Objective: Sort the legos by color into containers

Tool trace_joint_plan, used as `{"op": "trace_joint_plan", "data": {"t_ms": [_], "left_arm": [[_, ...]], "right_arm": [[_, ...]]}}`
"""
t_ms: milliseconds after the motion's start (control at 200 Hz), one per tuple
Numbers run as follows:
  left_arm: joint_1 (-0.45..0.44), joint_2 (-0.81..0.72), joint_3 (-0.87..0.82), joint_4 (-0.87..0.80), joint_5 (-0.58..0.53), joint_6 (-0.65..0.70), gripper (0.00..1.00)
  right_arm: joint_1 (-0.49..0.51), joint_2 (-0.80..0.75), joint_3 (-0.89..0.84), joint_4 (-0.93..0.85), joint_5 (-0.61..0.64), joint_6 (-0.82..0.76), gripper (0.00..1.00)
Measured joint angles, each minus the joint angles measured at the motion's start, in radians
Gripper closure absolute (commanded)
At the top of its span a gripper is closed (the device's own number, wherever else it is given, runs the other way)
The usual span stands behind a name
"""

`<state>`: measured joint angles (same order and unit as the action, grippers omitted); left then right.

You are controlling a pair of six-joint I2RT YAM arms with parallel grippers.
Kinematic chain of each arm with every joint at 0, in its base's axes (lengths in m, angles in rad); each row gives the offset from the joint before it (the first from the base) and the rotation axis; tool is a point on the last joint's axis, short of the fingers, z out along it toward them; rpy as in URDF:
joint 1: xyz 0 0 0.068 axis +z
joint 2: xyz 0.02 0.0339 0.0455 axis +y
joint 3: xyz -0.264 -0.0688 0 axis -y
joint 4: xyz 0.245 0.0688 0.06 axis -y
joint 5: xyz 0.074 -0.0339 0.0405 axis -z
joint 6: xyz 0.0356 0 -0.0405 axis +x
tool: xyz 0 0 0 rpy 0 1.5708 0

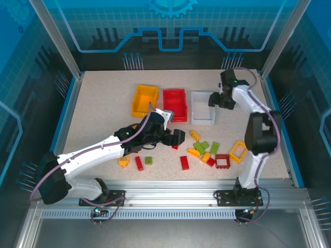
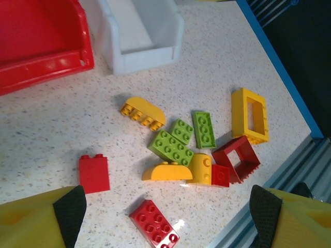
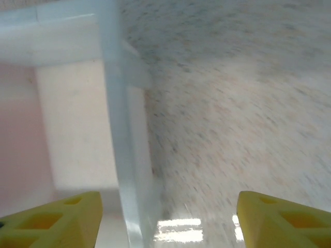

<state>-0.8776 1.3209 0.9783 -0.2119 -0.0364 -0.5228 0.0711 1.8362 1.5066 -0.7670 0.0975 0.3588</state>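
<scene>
Left wrist view: your left gripper [image 2: 168, 211] hangs wide open, with the flat red studded plastic brick [image 2: 154, 223] lying between its fingers on the speckled worktop [image 2: 51, 134]. The brick's long axis runs diagonal to the fingers, so I'd twist first. The red plastic bin [image 2: 36, 46] sits up-left. Your right gripper [image 3: 168, 217], also open, straddles a wall of the white translucent plastic bin [image 3: 116, 129], well away from the bricks.

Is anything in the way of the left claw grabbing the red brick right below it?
No, nothing visible. The left gripper is open, and the red brick lies on the bare table between its fingers. The nearest pieces, a smaller red brick and a yellow arch, lie apart from it.
</scene>
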Motion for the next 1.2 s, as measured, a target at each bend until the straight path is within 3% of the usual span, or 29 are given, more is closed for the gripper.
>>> {"op": "trace_joint_plan", "data": {"t_ms": [85, 205, 375, 650, 940, 1201], "left_arm": [[-0.045, 0.034, 0.009, 0.018, 0.003, -0.003, 0.13], [-0.13, 0.112, 0.045, 0.055, 0.008, -0.008, 0.13], [-0.228, 0.217, 0.102, 0.105, 0.008, -0.029, 0.14], [-0.287, 0.285, 0.114, 0.151, 0.016, -0.068, 0.15], [-0.29, 0.285, 0.114, 0.174, 0.016, -0.081, 0.15], [-0.29, 0.285, 0.114, 0.18, 0.015, -0.081, 0.15]], "right_arm": [[-0.077, -0.234, -0.167, 0.035, 0.006, 0.078, 0.3], [-0.276, -0.559, -0.423, 0.075, -0.002, 0.196, 0.29], [-0.447, -0.755, -0.734, 0.063, -0.058, 0.271, 0.3], [-0.533, -0.702, -0.908, 0.073, -0.14, 0.24, 0.35], [-0.535, -0.563, -0.911, 0.149, -0.196, 0.201, 0.58], [-0.504, -0.554, -0.908, 0.154, -0.163, 0.196, 0.79]]}}
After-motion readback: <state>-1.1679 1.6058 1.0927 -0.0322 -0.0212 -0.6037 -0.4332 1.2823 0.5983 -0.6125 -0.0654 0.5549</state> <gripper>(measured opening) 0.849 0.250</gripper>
